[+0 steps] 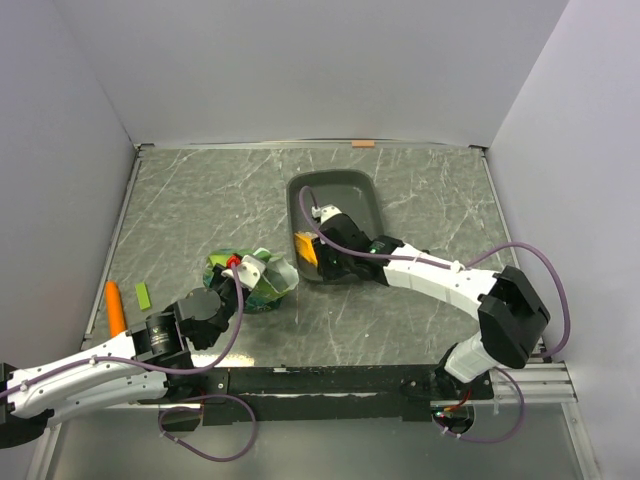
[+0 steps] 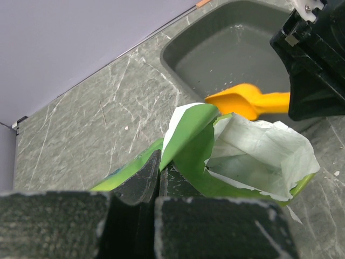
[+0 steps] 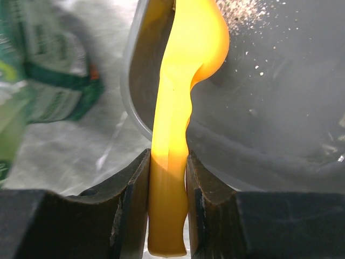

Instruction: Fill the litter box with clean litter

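Note:
The dark grey litter box [image 1: 340,190] lies at the table's middle back. My right gripper [image 1: 318,250] is shut on the handle of an orange scoop [image 3: 180,65], whose bowl hangs over the box's near-left corner [image 3: 269,108]. Only a thin scatter of pale clean litter [image 3: 245,13] lies on the box floor. To the left, my left gripper [image 2: 160,164] is shut on the torn edge of the green bag [image 2: 194,135], whose white-lined mouth gapes toward the box [image 2: 232,48]. The scoop [image 2: 242,101] shows just past the bag. The bag's contents are hidden.
An orange carrot-shaped item [image 1: 115,307] and a small green strip [image 1: 142,296] lie near the left wall. Grey walls close the table on three sides. A small orange tag [image 1: 363,144] sits at the far edge.

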`<action>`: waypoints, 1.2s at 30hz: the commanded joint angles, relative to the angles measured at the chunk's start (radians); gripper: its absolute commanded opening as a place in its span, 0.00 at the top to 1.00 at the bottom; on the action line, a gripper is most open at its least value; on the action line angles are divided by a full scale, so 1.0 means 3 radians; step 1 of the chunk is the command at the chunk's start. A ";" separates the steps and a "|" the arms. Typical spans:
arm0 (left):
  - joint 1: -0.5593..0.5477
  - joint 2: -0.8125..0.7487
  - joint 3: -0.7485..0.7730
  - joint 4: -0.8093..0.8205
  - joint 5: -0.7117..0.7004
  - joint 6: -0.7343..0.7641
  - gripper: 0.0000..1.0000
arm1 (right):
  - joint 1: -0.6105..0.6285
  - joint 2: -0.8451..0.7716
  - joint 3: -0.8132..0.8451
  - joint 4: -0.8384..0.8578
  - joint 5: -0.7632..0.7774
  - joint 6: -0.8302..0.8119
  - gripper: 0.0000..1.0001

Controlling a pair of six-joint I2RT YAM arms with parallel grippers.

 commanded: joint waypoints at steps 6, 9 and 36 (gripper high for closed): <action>0.0007 0.0009 -0.0003 -0.0017 -0.0164 -0.0045 0.99 | 0.0045 -0.0157 -0.0061 0.0480 -0.0560 0.0010 1.00; 0.0007 0.0009 -0.0003 -0.0022 -0.0159 -0.0050 0.99 | 0.0040 -0.0315 0.0020 0.0281 -0.0173 -0.0061 1.00; 0.0002 -0.0031 0.0043 -0.0078 -0.0215 -0.0050 0.99 | 0.0055 -0.1129 0.1052 -0.1549 -0.0035 -0.0511 1.00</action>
